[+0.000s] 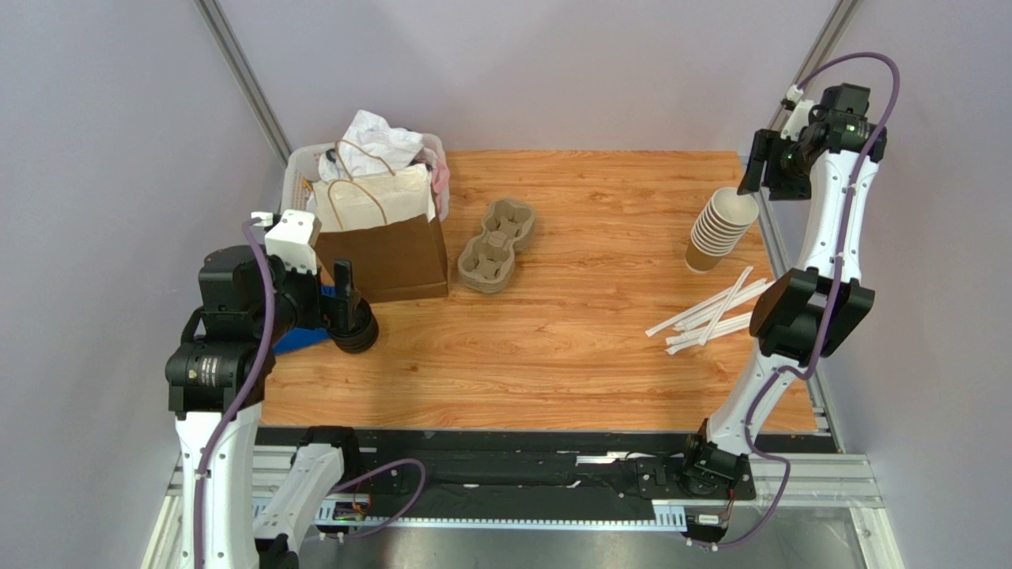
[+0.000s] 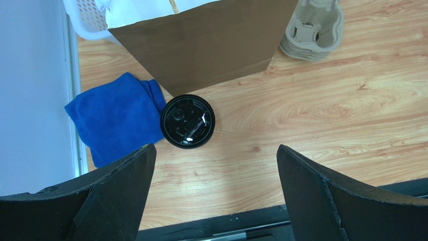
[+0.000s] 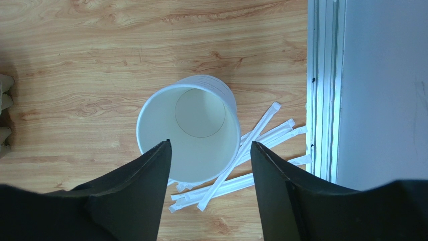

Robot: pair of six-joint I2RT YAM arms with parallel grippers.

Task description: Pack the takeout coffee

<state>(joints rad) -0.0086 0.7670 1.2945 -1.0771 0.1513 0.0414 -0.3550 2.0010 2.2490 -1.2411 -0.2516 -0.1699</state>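
Observation:
No tan cup with a black lid shows plainly in any view. A round black lid (image 2: 188, 121) lies next to the brown paper bag (image 2: 211, 45). From above it reads as an all-black round thing (image 1: 354, 330), and I cannot tell what is under it. My left gripper (image 2: 216, 150) hangs open just short of it, its jaws wide and empty. My right gripper (image 3: 210, 145) hovers over a stack of lidless cream cups (image 3: 188, 133), jaws closing with the top cup's rim between them. That stack (image 1: 721, 225) leans at the far right.
A moulded cardboard cup carrier (image 1: 497, 243) lies right of the bag (image 1: 386, 255). A white basket (image 1: 303, 166) with crumpled paper stands behind the bag. A blue cloth (image 2: 115, 118) lies left of the lid. Wrapped straws (image 1: 707, 314) are scattered near the right table edge.

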